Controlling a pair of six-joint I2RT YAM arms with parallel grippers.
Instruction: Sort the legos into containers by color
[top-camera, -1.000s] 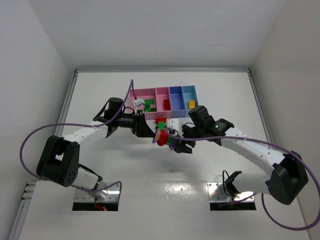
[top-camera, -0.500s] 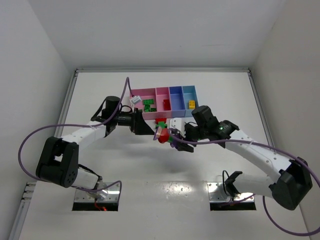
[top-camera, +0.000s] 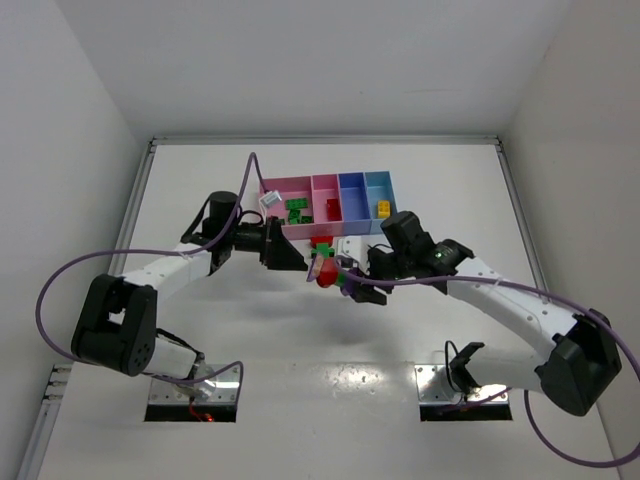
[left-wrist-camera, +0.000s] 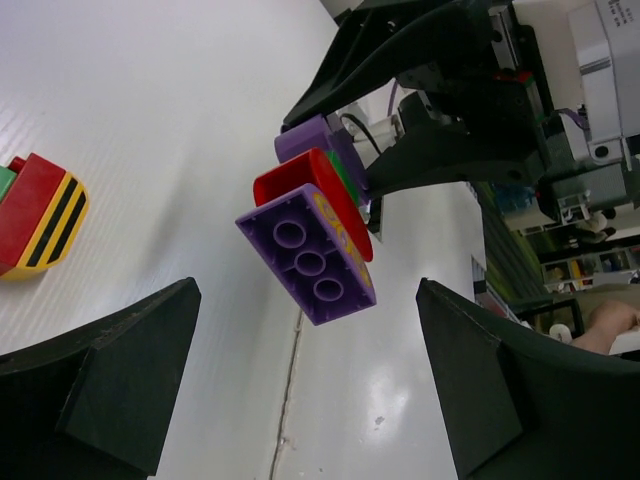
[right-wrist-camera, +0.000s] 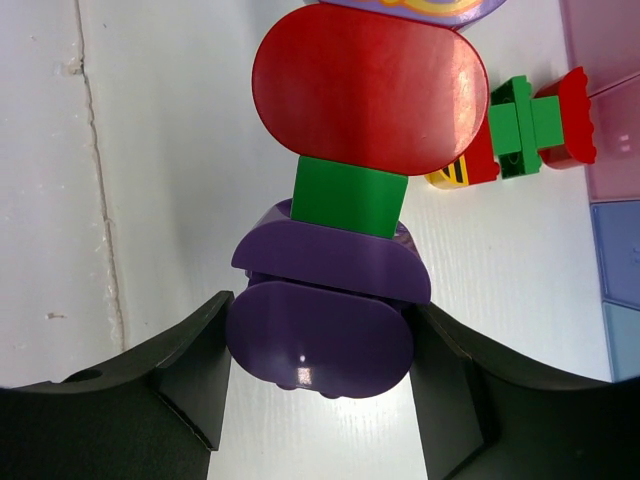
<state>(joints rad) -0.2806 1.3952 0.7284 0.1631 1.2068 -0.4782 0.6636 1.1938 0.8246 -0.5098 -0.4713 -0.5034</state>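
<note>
The clump (right-wrist-camera: 365, 100), judged light and rigid and clamped by the right gripper (right-wrist-camera: 320, 340), is best taken across its purple plate (left-wrist-camera: 310, 255) by the empty, wide-open left gripper (left-wrist-camera: 300, 390)

L arm (top-camera: 165, 267) bent inward, L fingers (left-wrist-camera: 110, 370) wide; R arm (top-camera: 500, 297) mirrored, R fingers (right-wrist-camera: 185, 365) clamping.

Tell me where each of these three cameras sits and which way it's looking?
Top external: fixed above and behind the arms, looking down at the table; shows both arms, left gripper and right gripper.
Left wrist: on the left wrist, looking past its open fingers at the lego clump in the right gripper.
Right wrist: on the right wrist, looking down past its fingers, clamped on that clump, to the table.
Shared: both wrist views show the same clump, from opposite ends.
</note>
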